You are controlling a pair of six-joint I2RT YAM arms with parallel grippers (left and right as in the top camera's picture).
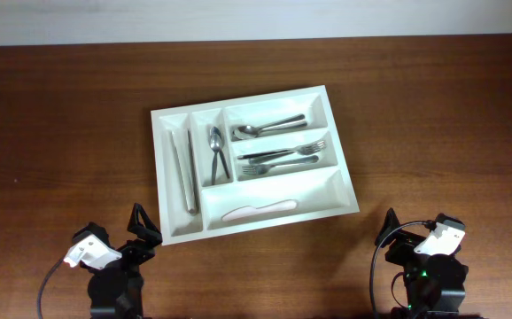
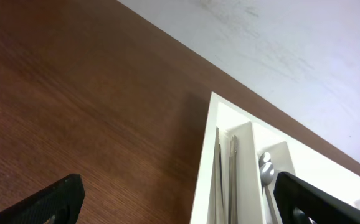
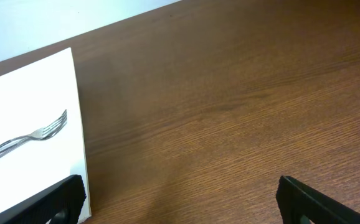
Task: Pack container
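The container (image 1: 322,193) lies ahead of left pincer (image 1: 143,221) and right pincer (image 1: 389,229), both wide, empty; seemingly packed; best keep clear.

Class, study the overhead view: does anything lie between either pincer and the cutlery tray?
Nothing visible does. Only wooden table separates the left pincer and the right pincer from the near edge of the container. Both pincers are open and empty.

you have the container (image 1: 185,226) in the middle of the table (image 1: 61,133). in it, knives (image 1: 185,173) lie in the leftmost narrow slot and spoons in the next. to their right, more spoons (image 1: 269,128) lie farthest, forks (image 1: 278,158) between, one utensil (image 1: 260,210) nearest.
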